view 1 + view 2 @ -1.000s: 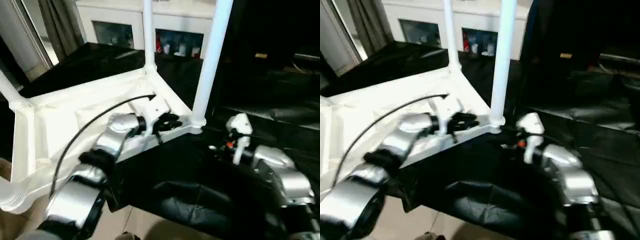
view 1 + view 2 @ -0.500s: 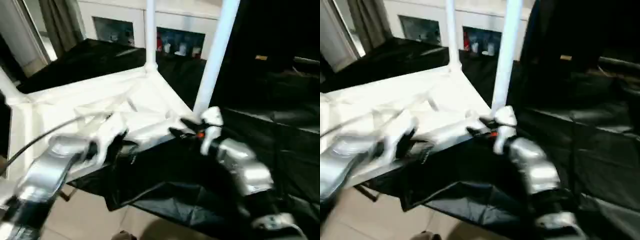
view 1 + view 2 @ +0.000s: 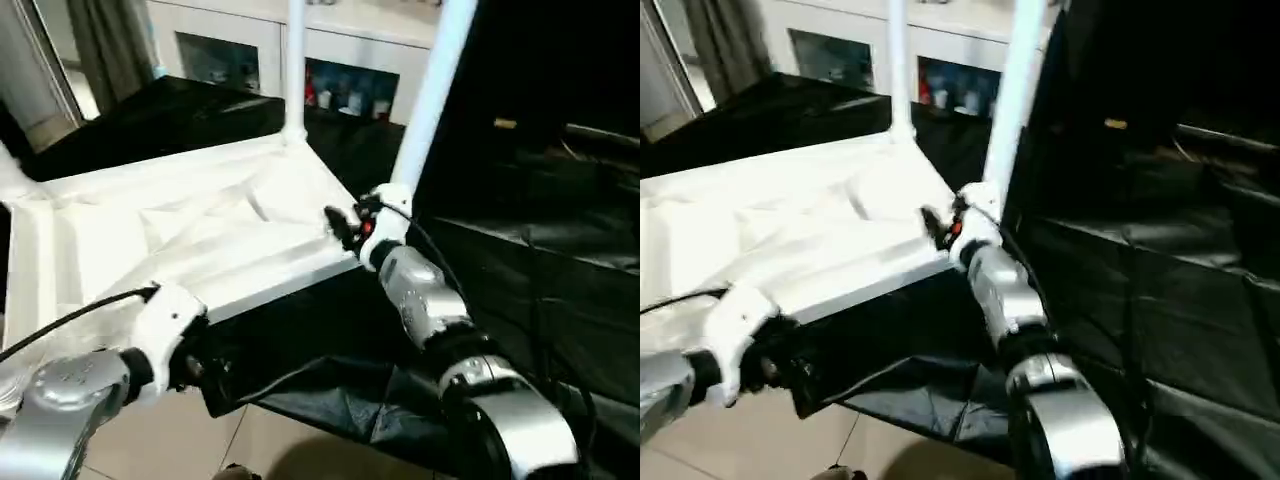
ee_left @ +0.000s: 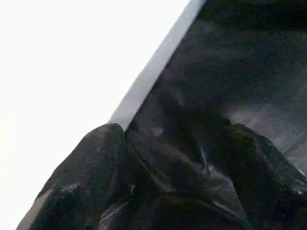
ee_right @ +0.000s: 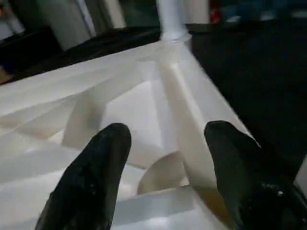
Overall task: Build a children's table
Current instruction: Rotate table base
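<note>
The children's table [image 3: 150, 235] lies upside down on a black cloth, ribbed underside up. One white leg [image 3: 432, 90] stands in the near right corner socket and another leg [image 3: 293, 70] in the far corner. My right gripper [image 3: 342, 225] hovers at the near right corner beside that leg. In the right wrist view its two black fingers [image 5: 96, 163] are open over the ribs, holding nothing. My left gripper [image 3: 192, 365] sits low at the table's front edge, over the cloth. In the left wrist view it stands open and empty [image 4: 168, 158] next to the white edge [image 4: 148, 76].
The black cloth [image 3: 520, 260] drapes over the work surface and hangs past its front edge. A white glass-door cabinet [image 3: 250, 50] stands behind. Tiled floor [image 3: 180, 445] lies below the front edge. A curtain [image 3: 110, 45] hangs at the back left.
My left gripper has drawn back from the near right corner to the front edge and has opened. My right gripper has moved forward and left to that corner. The view has shifted only slightly.
</note>
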